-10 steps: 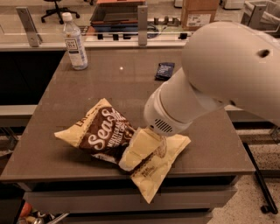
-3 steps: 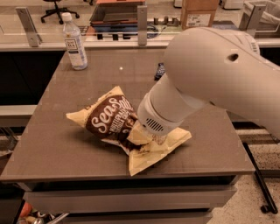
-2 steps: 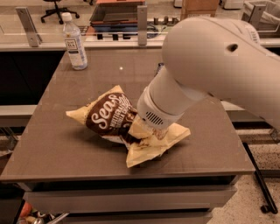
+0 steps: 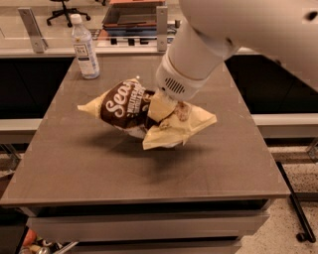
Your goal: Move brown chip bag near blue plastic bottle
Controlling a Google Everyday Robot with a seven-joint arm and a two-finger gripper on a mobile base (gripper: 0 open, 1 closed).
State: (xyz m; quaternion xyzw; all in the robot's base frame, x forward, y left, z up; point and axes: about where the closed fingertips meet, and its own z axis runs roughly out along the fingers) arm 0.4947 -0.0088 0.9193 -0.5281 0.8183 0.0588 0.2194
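Observation:
The brown chip bag (image 4: 124,106), crinkled with cream-yellow ends and a dark brown middle with white "Sea" lettering, hangs lifted above the middle of the grey-brown table (image 4: 99,163), with its shadow below it. My gripper (image 4: 161,110) comes down from the big white arm and is shut on the bag's middle. The blue plastic bottle (image 4: 84,47), clear with a white cap and white label, stands upright at the table's far left corner, apart from the bag.
Behind the table runs a counter with metal posts (image 4: 161,27) and a dark tray (image 4: 134,17). An office chair (image 4: 64,7) stands far back. The table's right edge drops to a speckled floor (image 4: 293,218).
The bag has been lifted off the table and carried up and toward the far side, closer to the bottle. The arm has moved with it.

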